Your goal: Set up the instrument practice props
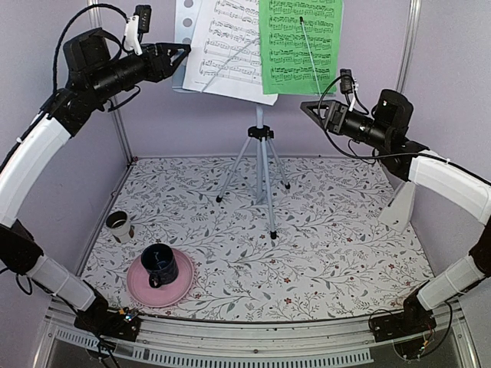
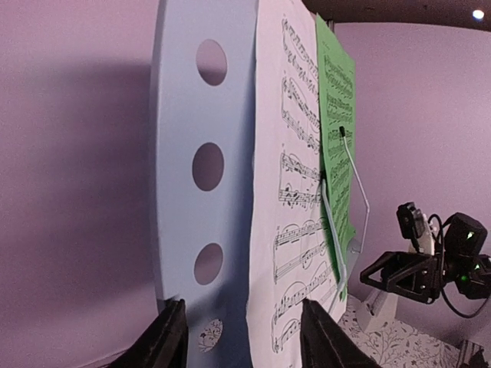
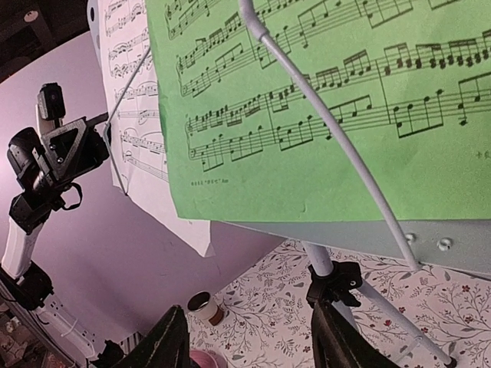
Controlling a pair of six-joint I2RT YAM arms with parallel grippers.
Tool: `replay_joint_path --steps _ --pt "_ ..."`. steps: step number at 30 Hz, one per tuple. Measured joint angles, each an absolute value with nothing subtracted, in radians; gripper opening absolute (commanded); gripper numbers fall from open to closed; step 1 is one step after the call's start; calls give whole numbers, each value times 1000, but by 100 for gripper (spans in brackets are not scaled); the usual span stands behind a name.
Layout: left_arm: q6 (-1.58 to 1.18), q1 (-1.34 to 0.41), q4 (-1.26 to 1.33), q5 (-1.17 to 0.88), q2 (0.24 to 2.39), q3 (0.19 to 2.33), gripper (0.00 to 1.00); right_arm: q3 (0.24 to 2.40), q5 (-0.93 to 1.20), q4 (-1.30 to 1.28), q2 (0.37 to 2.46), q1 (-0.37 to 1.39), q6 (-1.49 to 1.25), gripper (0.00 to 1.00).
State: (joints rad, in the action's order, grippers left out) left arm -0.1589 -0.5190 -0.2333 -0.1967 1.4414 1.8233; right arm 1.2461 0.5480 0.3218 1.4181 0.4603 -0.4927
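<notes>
Left gripper (image 1: pixel 184 52), jaws apart, is hovering at the music stand (image 2: pixel 173 115)'s nine-o'clock edge, white sheet (image 1: pixel 230 54) and green sheet (image 1: pixel 299 42) resting on it. Right gripper (image 1: pixel 311 111), jaws apart and empty, is hanging near the stand's lower right corner. Mug (image 1: pixel 159 264) is sitting on pink plate (image 1: pixel 180 290) at seven.

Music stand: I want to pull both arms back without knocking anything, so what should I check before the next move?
1. Green sheet flat on the music stand under its wire holder: ok.
2. White sheet square on the stand: not ok. It sits tilted, and its lower corner hangs below the stand's bottom edge.
3. Left gripper open, holding nothing: ok. Whether it touches the stand's edge: cannot tell.
4. Right gripper open and apart from the stand: ok.
5. Tripod upright on the table: ok.
6. Metronome out of the right arm's way: cannot tell. It sits close under that arm.
</notes>
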Motion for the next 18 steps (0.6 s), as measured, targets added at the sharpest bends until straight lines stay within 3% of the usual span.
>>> replay_joint_path --steps 10,18 --pt "-181 -512 -253 -252 1507 1894 43 1267 532 323 1474 514 -501 52" --pt "-186 -511 -253 -274 1563 1959 30 1291 527 327 1490 540 -499 50"
